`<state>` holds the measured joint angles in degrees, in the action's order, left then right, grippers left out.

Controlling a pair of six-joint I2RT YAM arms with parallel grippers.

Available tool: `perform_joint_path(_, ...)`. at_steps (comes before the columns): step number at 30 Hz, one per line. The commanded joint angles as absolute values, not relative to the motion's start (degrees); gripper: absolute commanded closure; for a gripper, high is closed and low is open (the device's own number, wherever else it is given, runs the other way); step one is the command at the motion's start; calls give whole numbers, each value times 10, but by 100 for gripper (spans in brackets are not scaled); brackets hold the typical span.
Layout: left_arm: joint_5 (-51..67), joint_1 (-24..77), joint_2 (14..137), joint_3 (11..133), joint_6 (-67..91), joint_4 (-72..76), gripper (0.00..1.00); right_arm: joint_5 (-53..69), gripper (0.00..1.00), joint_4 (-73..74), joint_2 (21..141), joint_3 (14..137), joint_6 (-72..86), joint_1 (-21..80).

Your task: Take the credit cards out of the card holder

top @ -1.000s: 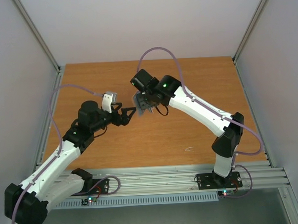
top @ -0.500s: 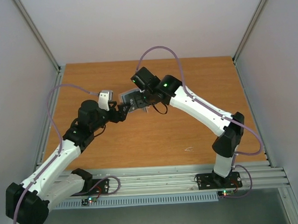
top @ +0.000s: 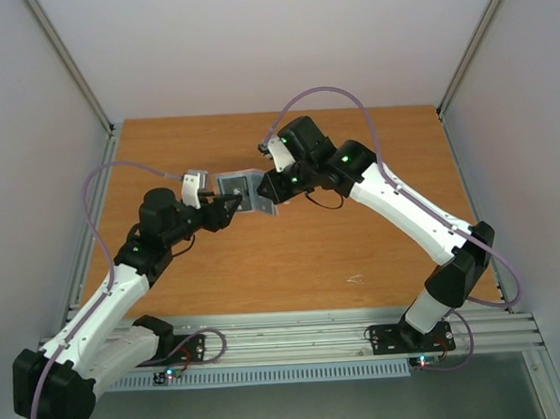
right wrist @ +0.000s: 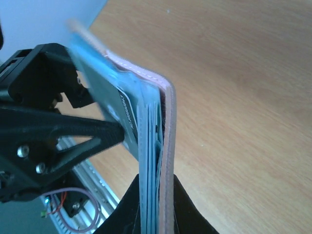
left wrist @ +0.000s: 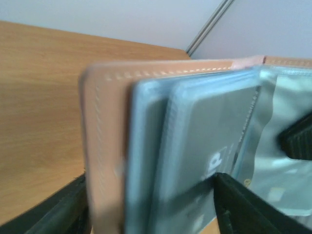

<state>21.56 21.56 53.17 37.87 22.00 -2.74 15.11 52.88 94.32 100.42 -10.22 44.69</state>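
Observation:
The card holder is held in the air between both grippers, tan-pink outside and blue-grey inside. My right gripper is shut on one edge of it; in the right wrist view its fingers pinch the folded holder from both sides. My left gripper is closing on the opened flap; in the left wrist view the holder fills the gap between the jaws. A dark card with white marks sits in a translucent pocket. I cannot make out the green and dark blue cards.
The wooden table lies below, with a small white scrap near its front. White walls close in the sides and back. An aluminium rail runs along the near edge by the arm bases.
The right arm swung and turned the holder flat toward the left. The left gripper, open a second ago, is closing on the holder's flap.

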Motion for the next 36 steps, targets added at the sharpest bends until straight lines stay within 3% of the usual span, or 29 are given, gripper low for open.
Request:
perform_joint_path(1,245,207,519,370,234,14,46,274,99,492,897,980,-148,417)
perform_joint_path(5,304,207,512,364,235,51,59,349,99,502,876,963,-179,397)
perform_joint_path(12,425,206,501,358,235,133,59,398,99,533,871,965,-225,392)
perform_joint_path(14,432,205,500,359,236,133,68,409,99,540,866,965,-236,386)
perform_joint_path(20,486,205,501,362,236,157,82,441,99,563,864,971,-261,380)
perform_joint_path(23,517,205,501,367,234,164,98,450,99,566,861,969,-268,370)
perform_joint_path(25,528,205,501,371,234,163,100,457,98,565,859,967,-270,359)
perform_joint_path(28,519,205,499,379,239,152,100,450,74,556,850,961,-264,338)
perform_joint_path(31,426,205,500,396,234,84,100,420,57,537,836,952,-235,316)
perform_joint_path(36,253,208,498,415,243,-29,100,335,53,485,808,943,-169,310)
